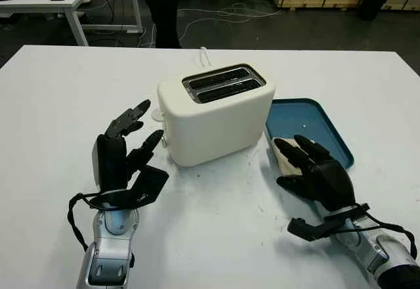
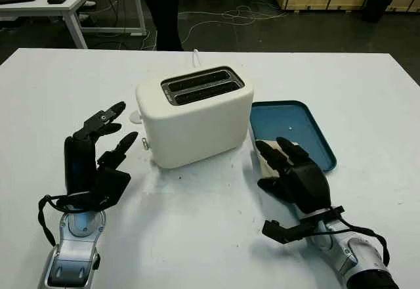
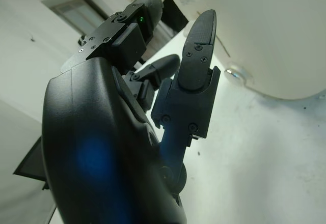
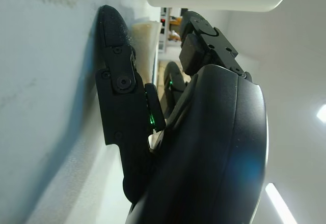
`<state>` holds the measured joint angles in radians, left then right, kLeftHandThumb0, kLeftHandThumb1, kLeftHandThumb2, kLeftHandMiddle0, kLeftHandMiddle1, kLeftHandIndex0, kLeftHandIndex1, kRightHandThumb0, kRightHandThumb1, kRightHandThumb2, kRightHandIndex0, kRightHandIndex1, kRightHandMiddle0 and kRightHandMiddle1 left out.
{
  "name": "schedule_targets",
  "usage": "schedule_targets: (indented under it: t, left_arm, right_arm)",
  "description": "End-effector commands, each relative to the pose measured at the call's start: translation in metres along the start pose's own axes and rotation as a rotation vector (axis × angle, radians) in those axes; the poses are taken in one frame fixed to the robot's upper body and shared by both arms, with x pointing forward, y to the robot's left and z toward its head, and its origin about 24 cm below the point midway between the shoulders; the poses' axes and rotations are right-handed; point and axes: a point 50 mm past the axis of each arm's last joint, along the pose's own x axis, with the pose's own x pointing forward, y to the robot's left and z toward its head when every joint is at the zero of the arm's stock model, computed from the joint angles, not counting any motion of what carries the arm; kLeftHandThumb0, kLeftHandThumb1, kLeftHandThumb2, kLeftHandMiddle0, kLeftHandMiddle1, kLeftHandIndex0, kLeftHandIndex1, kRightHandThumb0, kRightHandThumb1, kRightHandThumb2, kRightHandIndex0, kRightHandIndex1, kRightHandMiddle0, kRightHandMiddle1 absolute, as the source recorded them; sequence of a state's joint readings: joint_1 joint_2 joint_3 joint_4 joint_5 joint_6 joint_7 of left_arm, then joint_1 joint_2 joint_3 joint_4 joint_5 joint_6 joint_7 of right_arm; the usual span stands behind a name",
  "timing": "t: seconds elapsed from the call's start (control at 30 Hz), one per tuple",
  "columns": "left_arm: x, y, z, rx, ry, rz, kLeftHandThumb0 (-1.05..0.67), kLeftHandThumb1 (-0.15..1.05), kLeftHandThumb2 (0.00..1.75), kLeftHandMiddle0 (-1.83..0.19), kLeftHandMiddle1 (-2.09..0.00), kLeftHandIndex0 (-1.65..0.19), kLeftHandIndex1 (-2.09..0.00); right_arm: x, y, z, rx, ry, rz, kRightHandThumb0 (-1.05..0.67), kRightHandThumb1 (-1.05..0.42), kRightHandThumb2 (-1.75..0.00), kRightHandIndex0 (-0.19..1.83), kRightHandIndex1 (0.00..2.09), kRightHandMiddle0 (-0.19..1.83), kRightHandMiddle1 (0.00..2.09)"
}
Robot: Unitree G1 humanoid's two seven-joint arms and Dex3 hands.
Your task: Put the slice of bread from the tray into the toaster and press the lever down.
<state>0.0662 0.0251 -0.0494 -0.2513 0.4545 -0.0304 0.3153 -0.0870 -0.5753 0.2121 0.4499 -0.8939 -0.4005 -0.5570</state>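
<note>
Our right robot hand [image 1: 314, 168] is open, holding nothing, reaching over the near corner of the blue tray [image 1: 328, 125]; the slice of bread [image 1: 283, 159] lies just under its fingertips. To take it well, we judge we should lower the thumb to the worktop [image 1: 216, 217] side of the slice and close on its edge, clear of the tray's raised rim. The toaster [image 1: 213, 111] stands close beside that hand, slots empty, so lifting room is tight there but free above. Our left robot hand [image 1: 128, 148], open, waits by the toaster's lever [image 1: 164, 131] end.
</note>
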Motion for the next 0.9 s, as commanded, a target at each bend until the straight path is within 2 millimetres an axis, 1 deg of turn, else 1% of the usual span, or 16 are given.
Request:
schedule_targets:
  t: [0.0, 0.13, 0.3, 0.47, 0.57, 0.6, 0.63, 0.67, 0.7, 0.73, 0.77, 0.83, 0.87]
  left_arm:
    - [0.0, 0.0, 0.003, -0.012, -0.025, 0.002, -0.36, 0.92, 0.13, -0.45, -0.96, -0.77, -0.04]
    - [0.0, 0.001, 0.003, -0.011, -0.034, 0.003, -0.35, 0.92, 0.13, -0.46, -0.96, -0.77, -0.04]
    - [0.001, 0.002, 0.003, -0.006, -0.039, 0.005, -0.36, 0.92, 0.13, -0.46, -0.96, -0.77, -0.05]
    - [0.001, 0.004, 0.004, -0.008, -0.042, 0.006, -0.36, 0.92, 0.12, -0.46, -0.95, -0.77, -0.05]
    - [0.001, 0.005, 0.004, 0.004, -0.046, 0.009, -0.37, 0.92, 0.12, -0.46, -0.95, -0.77, -0.05]
    - [0.002, 0.005, 0.004, 0.006, -0.047, 0.009, -0.37, 0.92, 0.12, -0.47, -0.95, -0.78, -0.05]
    - [0.002, 0.006, 0.004, 0.006, -0.047, 0.009, -0.37, 0.92, 0.12, -0.47, -0.95, -0.78, -0.05]
    - [0.002, 0.006, 0.004, 0.003, -0.048, 0.009, -0.37, 0.92, 0.12, -0.47, -0.94, -0.78, -0.05]
    - [0.002, 0.006, 0.004, 0.001, -0.048, 0.008, -0.36, 0.92, 0.11, -0.47, -0.94, -0.78, -0.05]
    - [0.002, 0.006, 0.004, 0.001, -0.048, 0.008, -0.36, 0.92, 0.11, -0.47, -0.94, -0.78, -0.05]
    - [0.002, 0.006, 0.005, 0.003, -0.05, 0.009, -0.36, 0.92, 0.11, -0.48, -0.94, -0.78, -0.05]
    - [0.003, 0.006, 0.005, 0.01, -0.054, 0.01, -0.37, 0.92, 0.11, -0.48, -0.94, -0.79, -0.06]
    - [0.004, 0.006, 0.004, 0.01, -0.054, 0.011, -0.37, 0.92, 0.1, -0.48, -0.94, -0.79, -0.06]
  right_arm:
    - [-0.003, -0.002, 0.0, -0.052, -0.004, -0.009, -0.47, -0.84, -0.01, 0.37, 0.03, 0.41, 0.02]
    - [-0.003, -0.007, 0.003, -0.13, 0.0, -0.024, -0.44, -0.88, -0.02, 0.45, 0.05, 0.44, 0.02]
    - [-0.001, -0.015, 0.009, -0.178, 0.033, -0.035, -0.41, -0.9, -0.01, 0.63, 0.07, 0.54, 0.04]
    - [0.001, -0.023, 0.016, -0.222, 0.091, -0.011, -0.41, -0.91, -0.01, 0.7, 0.06, 0.6, 0.04]
    - [0.001, -0.027, 0.018, -0.235, 0.114, -0.016, -0.4, -0.92, -0.01, 0.83, 0.08, 0.7, 0.06]
    - [0.001, -0.027, 0.019, -0.236, 0.12, -0.021, -0.39, -0.92, -0.01, 0.97, 0.15, 0.81, 0.09]
    - [0.001, -0.027, 0.019, -0.234, 0.126, -0.025, -0.39, -0.92, -0.01, 0.95, 0.45, 0.92, 0.07]
    - [0.001, -0.027, 0.02, -0.236, 0.129, -0.03, -0.37, -0.92, -0.05, 0.81, 1.03, 1.05, 0.08]
    - [0.002, -0.027, 0.02, -0.24, 0.13, -0.031, -0.37, -0.92, -0.07, 0.75, 1.31, 1.12, 0.09]
    - [0.002, -0.027, 0.021, -0.245, 0.131, -0.026, -0.37, -0.92, -0.09, 0.72, 1.45, 1.16, 0.1]
    - [0.002, -0.027, 0.021, -0.244, 0.132, -0.021, -0.38, -0.92, -0.13, 0.7, 1.54, 1.19, 0.11]
    - [0.002, -0.027, 0.021, -0.254, 0.128, -0.009, -0.39, -0.92, -0.18, 0.66, 1.68, 1.21, 0.13]
    - [0.003, -0.027, 0.021, -0.258, 0.123, -0.006, -0.39, -0.92, -0.21, 0.64, 1.71, 1.19, 0.17]
